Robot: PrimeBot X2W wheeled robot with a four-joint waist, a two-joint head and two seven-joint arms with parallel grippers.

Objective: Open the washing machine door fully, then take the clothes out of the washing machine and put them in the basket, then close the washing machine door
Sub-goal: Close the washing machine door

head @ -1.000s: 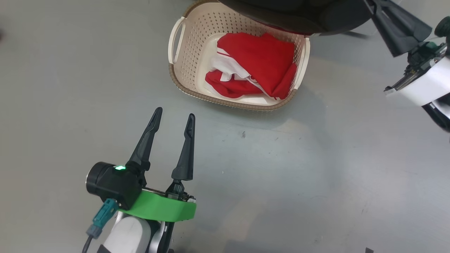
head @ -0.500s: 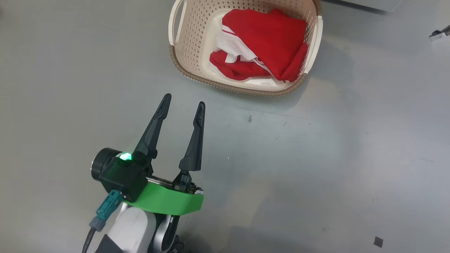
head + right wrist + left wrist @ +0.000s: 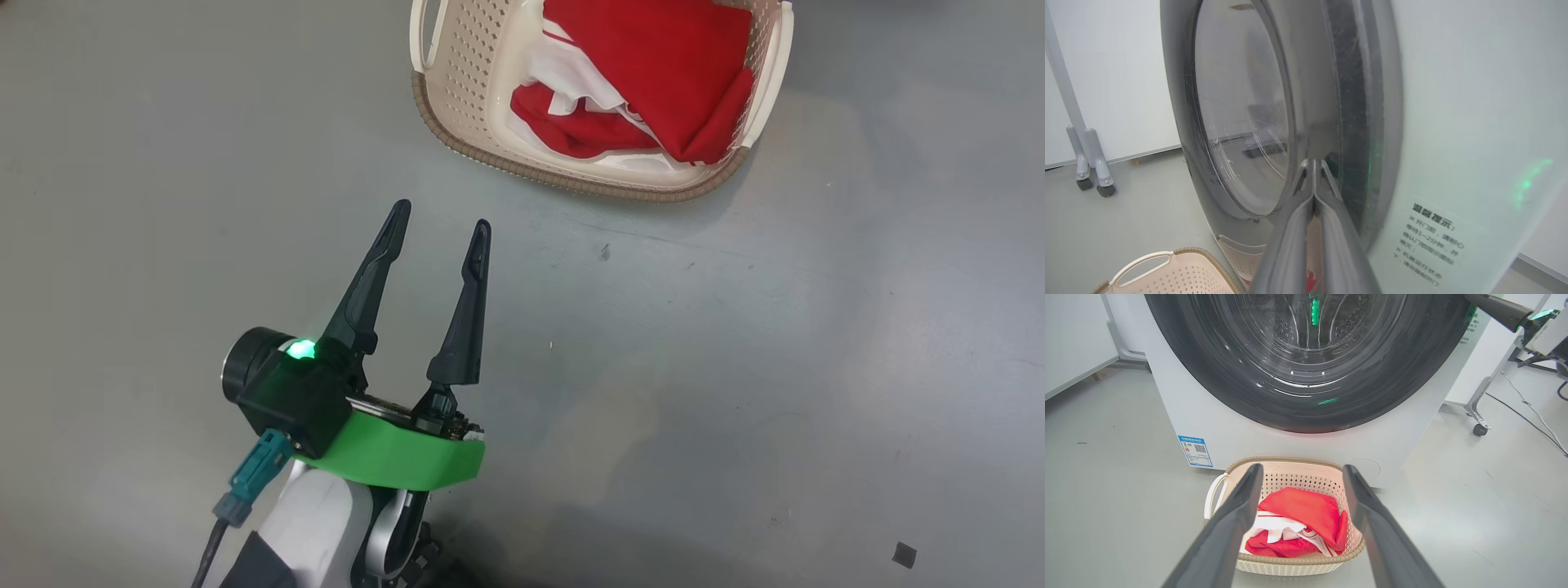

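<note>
The cream basket (image 3: 522,170) stands on the floor with the red and white clothes (image 3: 653,73) lying inside it. My left gripper (image 3: 442,214) hovers open and empty over the floor, short of the basket. In the left wrist view the basket (image 3: 1290,565) and clothes (image 3: 1298,510) sit right below the washing machine door (image 3: 1306,412), whose black rim lies against the white washing machine (image 3: 1180,412). My right gripper (image 3: 1313,162) is shut and empty, its tips pressed on the door (image 3: 1241,122) at its rim. The right gripper (image 3: 1474,299) also shows at the door's upper right edge.
A blue label sticker (image 3: 1195,451) is on the machine's lower front. A wheeled stand leg (image 3: 1480,428) and a cable lie on the floor right of the machine. Two castor legs (image 3: 1094,179) stand by the white wall.
The head camera has shifted, sliding the basket up and right in the picture. The door's dark rim above the basket and the right arm have left the head view. The left gripper stays open.
</note>
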